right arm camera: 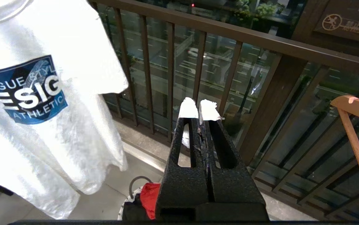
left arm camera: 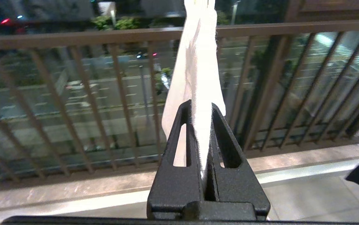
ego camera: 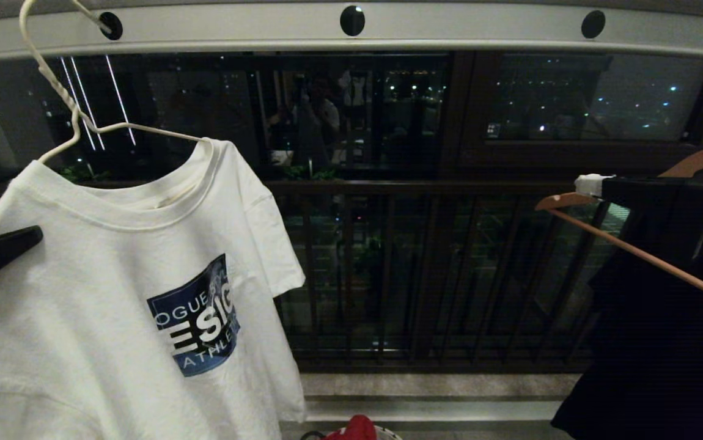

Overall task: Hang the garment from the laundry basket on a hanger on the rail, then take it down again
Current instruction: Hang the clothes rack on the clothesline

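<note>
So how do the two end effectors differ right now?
The left end effector is shut on the T-shirt, a fold of white fabric pinched between its fingers; the right end effector is shut on nothing. The left is at the shirt's edge on the white wire hanger; the right hangs apart from the shirt, before the balcony railing. The right's tips are wrapped in white tape. Both are black and closed.

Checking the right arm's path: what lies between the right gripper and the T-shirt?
Nothing; in the right wrist view balcony railing, the tiled floor and a basket with red cloth show behind the gap between right gripper and T-shirt.
</note>
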{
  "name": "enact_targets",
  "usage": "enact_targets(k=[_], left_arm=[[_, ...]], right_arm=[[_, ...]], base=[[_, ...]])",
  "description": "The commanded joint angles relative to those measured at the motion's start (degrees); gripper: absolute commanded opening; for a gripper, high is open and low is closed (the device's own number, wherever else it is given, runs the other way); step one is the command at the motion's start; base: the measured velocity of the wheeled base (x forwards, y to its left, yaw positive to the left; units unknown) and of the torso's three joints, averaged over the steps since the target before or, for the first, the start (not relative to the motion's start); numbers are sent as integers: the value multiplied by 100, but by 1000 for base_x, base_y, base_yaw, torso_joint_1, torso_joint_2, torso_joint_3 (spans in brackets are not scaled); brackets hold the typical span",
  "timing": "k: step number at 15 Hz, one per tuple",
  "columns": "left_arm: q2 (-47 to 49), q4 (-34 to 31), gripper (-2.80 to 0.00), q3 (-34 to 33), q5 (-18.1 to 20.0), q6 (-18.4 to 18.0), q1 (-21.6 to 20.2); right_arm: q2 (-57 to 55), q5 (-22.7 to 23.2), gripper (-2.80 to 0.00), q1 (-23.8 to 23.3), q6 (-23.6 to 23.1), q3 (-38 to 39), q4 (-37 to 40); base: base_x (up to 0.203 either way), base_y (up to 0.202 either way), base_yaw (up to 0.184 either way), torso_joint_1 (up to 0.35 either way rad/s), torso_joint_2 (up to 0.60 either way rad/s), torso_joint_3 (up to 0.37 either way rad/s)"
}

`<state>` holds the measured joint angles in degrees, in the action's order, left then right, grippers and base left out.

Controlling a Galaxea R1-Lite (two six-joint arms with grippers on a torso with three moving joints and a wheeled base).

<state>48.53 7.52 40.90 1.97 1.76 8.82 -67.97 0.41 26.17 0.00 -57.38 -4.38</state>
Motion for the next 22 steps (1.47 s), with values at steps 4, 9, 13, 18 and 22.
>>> enact_targets(k=[4, 9, 13, 18, 22], left_arm=[[345, 12, -280, -65, 13, 0, -74], [526, 21, -280, -56, 31, 9, -74], [467, 14, 0, -21, 36, -30, -74], [236, -84, 0, 23, 67, -19, -65], [-337, -777, 0, 513, 212, 105, -65]], right_arm=[[-14, 2, -280, -12, -1, 3, -10], [-14, 11, -280, -112, -9, -1, -11], [-49, 11, -280, -112, -9, -1, -11], [-40, 11, -280, -118, -9, -1, -11], [-40, 11, -280, -121, -9, -10, -11]], base=[[0, 0, 0, 0, 0, 0], [0, 0, 0, 0, 0, 0], [0, 0, 0, 0, 0, 0], [0, 0, 0, 0, 0, 0], [0, 0, 0, 0, 0, 0]])
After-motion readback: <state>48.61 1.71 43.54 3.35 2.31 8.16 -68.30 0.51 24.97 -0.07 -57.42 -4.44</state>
